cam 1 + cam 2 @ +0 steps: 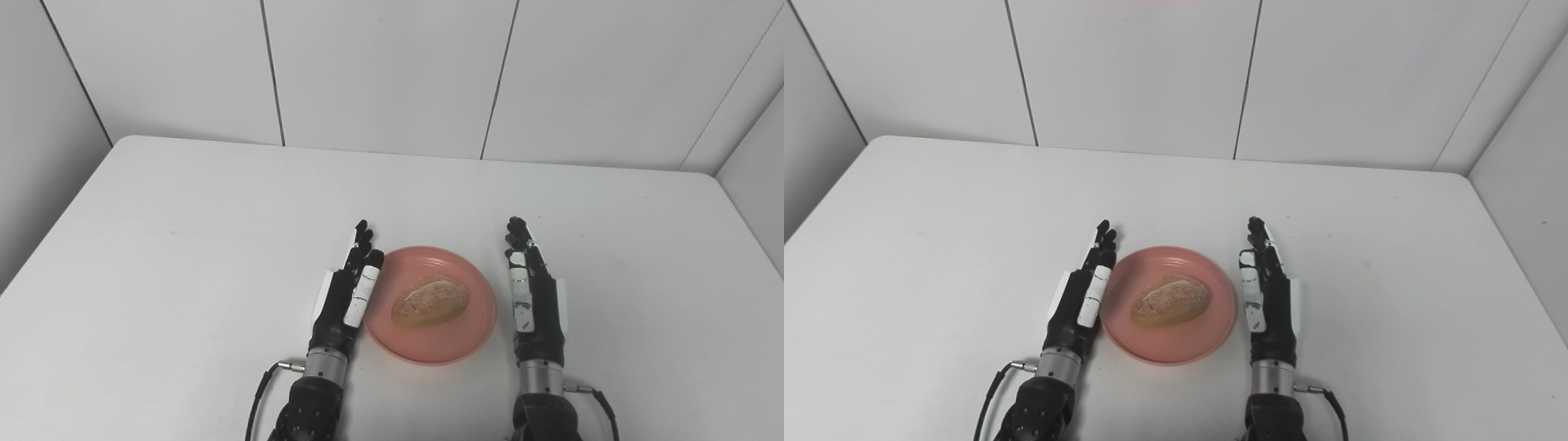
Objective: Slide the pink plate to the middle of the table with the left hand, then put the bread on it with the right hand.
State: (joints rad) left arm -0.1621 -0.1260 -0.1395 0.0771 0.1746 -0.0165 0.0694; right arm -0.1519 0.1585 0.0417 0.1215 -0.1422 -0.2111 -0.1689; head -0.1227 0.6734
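The pink plate (453, 349) sits on the white table near its front middle. A brown bread roll (430, 301) lies on the plate. My left hand (350, 288) is open with fingers straight, resting just left of the plate, its thumb side at the plate's rim. My right hand (531, 288) is open with fingers straight, a little to the right of the plate and apart from it. Both hands are empty. The same scene shows in the right eye view: plate (1176, 346), bread (1170, 301), left hand (1083, 294), right hand (1269, 294).
The white table (184, 245) runs to grey wall panels at the back and on both sides. Cables hang from both wrists near the front edge.
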